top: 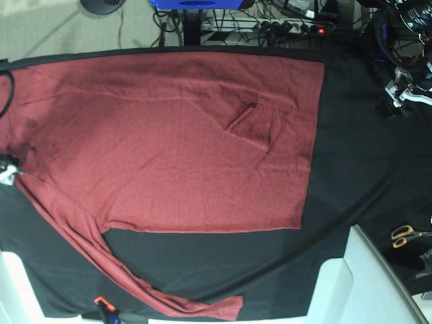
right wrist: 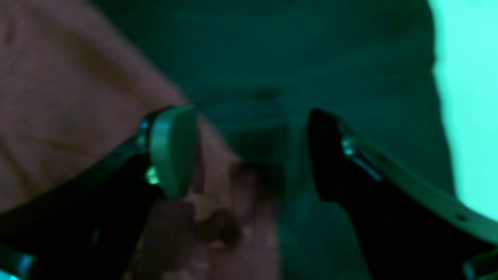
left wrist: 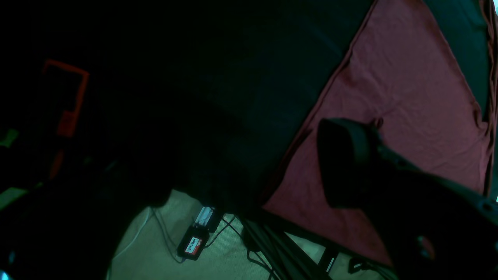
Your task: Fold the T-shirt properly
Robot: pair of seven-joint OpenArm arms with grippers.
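T-shirt [top: 175, 142] lies flat on the black table cover [top: 351, 148], one sleeve [top: 88, 256] trailing near the front edge. Right gripper [right wrist: 253, 151] stands wide, holding nothing; left gripper [left wrist: 350, 163], far side, open too. A careless pull may wrinkle the body.

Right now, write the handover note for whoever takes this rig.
Left tool: open, holding nothing, hanging over the table cover beside the T-shirt.
Right tool: jaws apart, at the shirt's edge over the black table cover; nothing visibly held.
T-shirt: spread flat on the cover. One sleeve trails toward the near edge; a small crease sits mid-body.
Done: shirt laid out, upper sleeve apparently tucked in.
Left: fold the trailing sleeve, then the body.
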